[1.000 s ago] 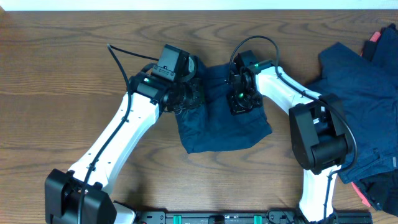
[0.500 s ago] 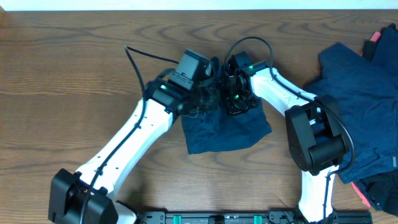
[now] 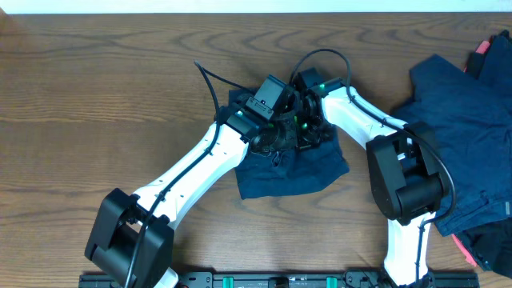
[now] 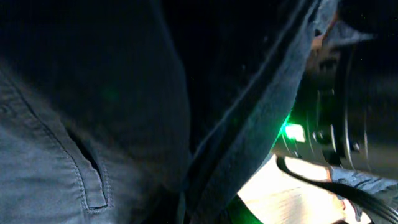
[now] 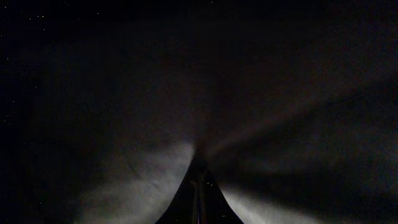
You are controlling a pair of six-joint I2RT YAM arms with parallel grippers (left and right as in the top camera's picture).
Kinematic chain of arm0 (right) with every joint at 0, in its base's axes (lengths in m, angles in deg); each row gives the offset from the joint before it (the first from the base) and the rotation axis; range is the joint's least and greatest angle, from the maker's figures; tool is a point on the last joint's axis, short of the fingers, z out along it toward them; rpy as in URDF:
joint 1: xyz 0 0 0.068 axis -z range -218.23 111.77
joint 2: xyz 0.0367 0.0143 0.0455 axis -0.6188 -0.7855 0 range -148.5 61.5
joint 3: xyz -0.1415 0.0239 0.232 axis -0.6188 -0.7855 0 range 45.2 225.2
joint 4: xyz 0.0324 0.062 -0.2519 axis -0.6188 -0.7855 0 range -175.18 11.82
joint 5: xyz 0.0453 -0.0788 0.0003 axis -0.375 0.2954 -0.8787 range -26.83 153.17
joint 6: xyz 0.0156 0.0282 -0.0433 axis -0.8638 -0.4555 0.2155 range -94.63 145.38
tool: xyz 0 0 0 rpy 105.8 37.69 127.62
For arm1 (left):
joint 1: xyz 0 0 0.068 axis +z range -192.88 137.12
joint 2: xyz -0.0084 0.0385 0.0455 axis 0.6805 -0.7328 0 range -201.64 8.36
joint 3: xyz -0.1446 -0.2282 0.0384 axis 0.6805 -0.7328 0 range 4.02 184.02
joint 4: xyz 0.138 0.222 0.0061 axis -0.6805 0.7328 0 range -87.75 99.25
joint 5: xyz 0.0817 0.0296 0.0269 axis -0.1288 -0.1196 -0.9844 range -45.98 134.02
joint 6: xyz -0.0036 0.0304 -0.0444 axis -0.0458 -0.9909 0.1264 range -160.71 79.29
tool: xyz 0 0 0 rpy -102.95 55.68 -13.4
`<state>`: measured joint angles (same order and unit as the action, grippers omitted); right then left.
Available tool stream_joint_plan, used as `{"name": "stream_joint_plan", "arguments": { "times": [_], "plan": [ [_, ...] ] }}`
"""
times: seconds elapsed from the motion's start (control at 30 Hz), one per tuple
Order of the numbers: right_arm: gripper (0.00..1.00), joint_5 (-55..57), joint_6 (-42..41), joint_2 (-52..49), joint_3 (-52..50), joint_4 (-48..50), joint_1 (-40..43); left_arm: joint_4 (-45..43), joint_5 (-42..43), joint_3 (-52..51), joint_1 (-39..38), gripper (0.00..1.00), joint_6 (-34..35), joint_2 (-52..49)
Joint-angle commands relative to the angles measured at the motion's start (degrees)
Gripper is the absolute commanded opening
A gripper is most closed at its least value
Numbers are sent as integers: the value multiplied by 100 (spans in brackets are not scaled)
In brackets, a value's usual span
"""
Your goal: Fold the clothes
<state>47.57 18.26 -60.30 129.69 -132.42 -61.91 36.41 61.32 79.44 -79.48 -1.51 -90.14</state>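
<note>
Count the cloth first: one navy garment [image 3: 292,172] lies near the middle of the table [image 3: 80,96], and one heap of dark blue clothes [image 3: 460,120] sits against the right edge. You cannot count the pieces in the heap. A red item [image 3: 482,46] shows at its far-right corner.

Both arms meet over the far half of the garment. The left gripper [image 3: 278,144] and right gripper [image 3: 308,128] sit just beside each other – nearly touching – on bunched cloth. The garment's near edge lies flat and uncovered, well short of the near edge of the bench.

For room to move, bare wood shows from the garment to the left edge. A narrower strip separates the garment from the heap, and the right arm's base stands in that strip.

The left wrist view is mostly filled with navy fabric [image 4: 93,93], so you cannot tell whether those fingers are parted or closed. The right wrist view is dark cloth [image 5: 199,93] drawn toward a point. The right fingers are closed.
</note>
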Motion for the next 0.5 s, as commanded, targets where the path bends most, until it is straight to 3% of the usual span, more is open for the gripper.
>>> {"name": "stream_joint_plan", "arguments": {
  "times": [0.0, 0.27, 0.47],
  "plan": [
    [1, 245, -223, 103, 164, -179, 168, -4, -304, 151, -2, 14, 55, -24],
    [1, 1259, -225, 389, 131, -293, 813, -273, -496, 151, -4, 14, 55, -24],
    [1, 1386, -223, 369, -168, -210, 984, -501, -496, 151, -4, 14, 59, -37]
  ]
}}
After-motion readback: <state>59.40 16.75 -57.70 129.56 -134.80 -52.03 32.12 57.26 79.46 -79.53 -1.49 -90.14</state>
